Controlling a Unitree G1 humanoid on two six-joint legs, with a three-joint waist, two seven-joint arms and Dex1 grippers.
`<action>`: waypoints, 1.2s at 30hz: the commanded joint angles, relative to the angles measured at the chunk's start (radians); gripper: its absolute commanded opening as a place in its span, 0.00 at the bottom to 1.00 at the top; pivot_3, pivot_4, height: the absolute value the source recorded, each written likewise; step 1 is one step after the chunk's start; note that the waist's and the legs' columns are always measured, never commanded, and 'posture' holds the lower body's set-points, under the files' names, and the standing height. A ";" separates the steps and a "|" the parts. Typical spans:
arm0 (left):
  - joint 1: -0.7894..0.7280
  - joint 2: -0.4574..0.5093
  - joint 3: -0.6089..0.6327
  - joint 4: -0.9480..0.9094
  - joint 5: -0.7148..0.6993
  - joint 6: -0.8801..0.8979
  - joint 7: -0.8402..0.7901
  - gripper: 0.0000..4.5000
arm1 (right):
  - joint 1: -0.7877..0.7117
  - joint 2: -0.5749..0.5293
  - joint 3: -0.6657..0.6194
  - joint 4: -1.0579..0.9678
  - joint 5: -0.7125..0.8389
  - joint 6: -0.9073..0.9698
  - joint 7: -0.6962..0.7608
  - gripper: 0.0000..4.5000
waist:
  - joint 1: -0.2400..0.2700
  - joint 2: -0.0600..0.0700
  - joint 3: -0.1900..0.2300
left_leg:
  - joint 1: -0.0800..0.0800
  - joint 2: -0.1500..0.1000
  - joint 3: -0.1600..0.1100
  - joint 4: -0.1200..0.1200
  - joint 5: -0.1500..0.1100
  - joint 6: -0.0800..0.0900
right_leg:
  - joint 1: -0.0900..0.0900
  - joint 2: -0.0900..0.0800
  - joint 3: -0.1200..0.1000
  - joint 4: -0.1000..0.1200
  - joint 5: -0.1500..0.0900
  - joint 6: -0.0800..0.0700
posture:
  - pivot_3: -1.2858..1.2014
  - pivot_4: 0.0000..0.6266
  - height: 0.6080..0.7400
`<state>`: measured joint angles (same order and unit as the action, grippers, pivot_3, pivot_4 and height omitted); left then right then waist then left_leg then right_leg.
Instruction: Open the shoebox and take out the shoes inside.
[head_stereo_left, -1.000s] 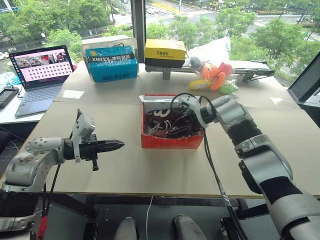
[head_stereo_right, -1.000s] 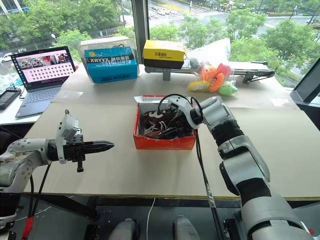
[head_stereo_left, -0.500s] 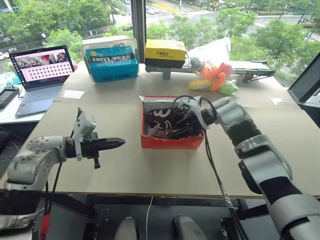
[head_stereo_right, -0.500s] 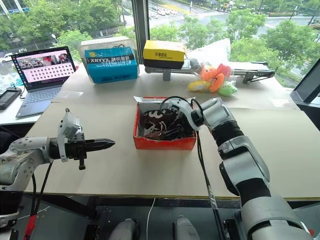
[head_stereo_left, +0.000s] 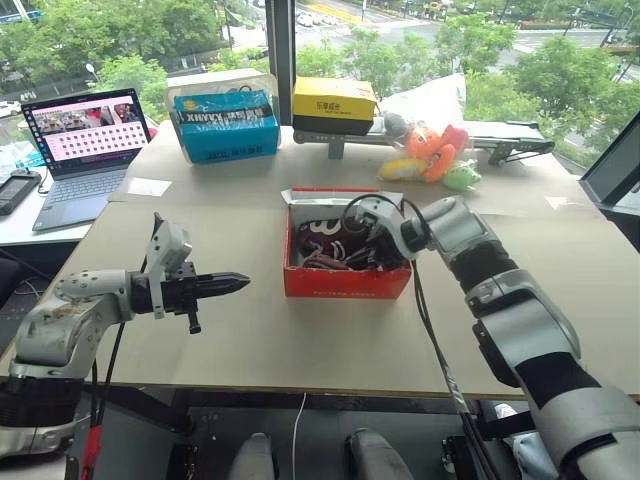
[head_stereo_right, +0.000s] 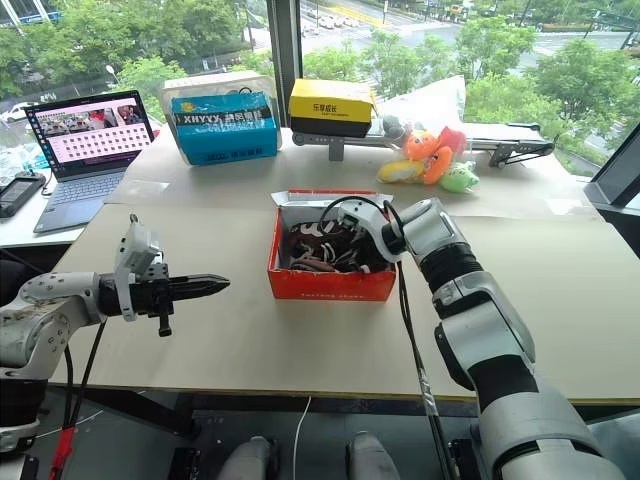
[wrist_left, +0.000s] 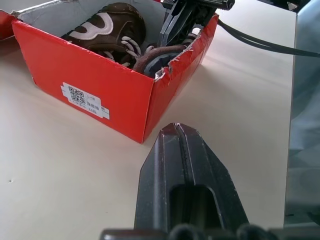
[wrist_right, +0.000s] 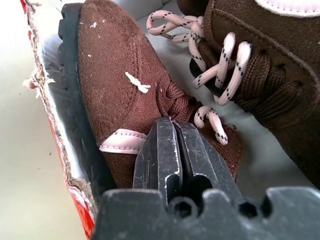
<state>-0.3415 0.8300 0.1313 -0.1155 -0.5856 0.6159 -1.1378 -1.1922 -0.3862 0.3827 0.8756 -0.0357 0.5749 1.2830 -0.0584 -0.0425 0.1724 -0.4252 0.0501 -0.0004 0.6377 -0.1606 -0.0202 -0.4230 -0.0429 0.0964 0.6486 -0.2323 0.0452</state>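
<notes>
While the shoebox (head_stereo_left: 346, 262) sits open near the middle of the frame on the desk (head_stereo_left: 300, 340), lid off and white inside showing, the right gripper (wrist_right: 172, 131) reaches down into it from the right. Its jaws are pressed together, and their tips lie against the brown suede of one of the shoes (wrist_right: 122, 105), just beside the knot of its laces; whether any lace or fabric is pinched between them I cannot tell. That shoe lies along the torn red wall of the box, and the second shoe, with pale speckled laces, fills the upper right of the right wrist view. In the head views, both dark brown shoes lie inside the box.

At the lower left of the frame, the left gripper (head_stereo_left: 236, 284) hovers level above the desk, well apart from the box, pointing toward it. Its jaws are fully closed and hold nothing. In the left wrist view, the near corner of the box is ragged, and a white barcode label (wrist_left: 85, 100) is stuck on its side.

Along the upper part of the frame stand a blue box (head_stereo_left: 224, 127), a yellow-and-black box (head_stereo_left: 333, 105) and orange-green plush toys (head_stereo_left: 432, 152). An open laptop (head_stereo_left: 78, 150) sits at the upper left.
</notes>
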 joint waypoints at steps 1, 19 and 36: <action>-0.023 -0.003 0.000 -0.006 0.002 -0.010 0.007 0.00 | 0.018 -0.004 0.011 0.029 -0.038 -0.004 -0.014 0.02 | 0.000 0.000 0.000 | 0.000 0.000 0.000 0.000 0.000 0.000 | 0.000 0.000 0.000 0.000 0.000 0.000 | 0.52 0.24 0.82; -0.035 -0.021 -0.021 0.004 0.010 -0.017 0.011 0.00 | 0.007 -0.121 -0.097 -0.590 0.084 0.326 -0.050 0.02 | -0.005 0.001 0.002 | -0.016 0.000 0.000 -0.001 0.000 0.000 | -0.018 0.000 0.000 0.003 0.003 -0.005 | 0.52 0.24 0.82; -0.042 -0.026 -0.034 0.002 0.009 -0.011 0.004 0.00 | 0.066 -0.198 -0.021 -0.492 0.081 0.238 -0.025 0.66 | -0.004 0.001 0.002 | -0.016 0.000 0.000 0.000 0.000 0.000 | -0.017 0.000 0.000 0.002 0.001 0.000 | 0.52 0.24 0.82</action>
<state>-0.3651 0.7984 0.0926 -0.1000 -0.5730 0.6142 -1.1272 -1.1056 -0.5648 0.3521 0.4087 0.0409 0.8441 1.2284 -0.0626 -0.0419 0.1743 -0.4413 0.0498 -0.0003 0.6378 -0.1604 -0.0199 -0.4399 -0.0427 0.0967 0.6502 -0.2309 0.0452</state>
